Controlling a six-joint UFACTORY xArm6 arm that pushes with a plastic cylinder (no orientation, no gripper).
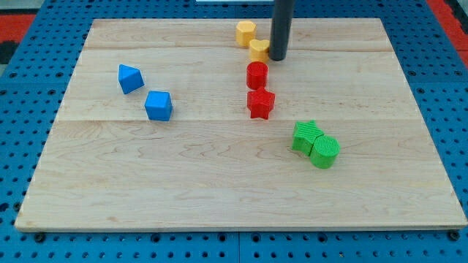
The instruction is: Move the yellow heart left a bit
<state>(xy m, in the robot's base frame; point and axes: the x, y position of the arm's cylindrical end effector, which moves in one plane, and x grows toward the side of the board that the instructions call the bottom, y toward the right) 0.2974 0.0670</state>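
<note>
The yellow heart (258, 50) lies near the view's top centre of the wooden board (219, 168). My tip (278, 58) stands right against the heart's right side, and the rod hides part of it. A yellow hexagon block (246, 33) sits just up and left of the heart. A red cylinder (257, 74) lies just below the heart, and a red star (260, 103) lies below that.
A blue block (130, 78) and a blue cube (158, 106) lie at the view's left. A green block (306, 136) and a green cylinder (325, 152) touch each other at the lower right. Blue pegboard surrounds the board.
</note>
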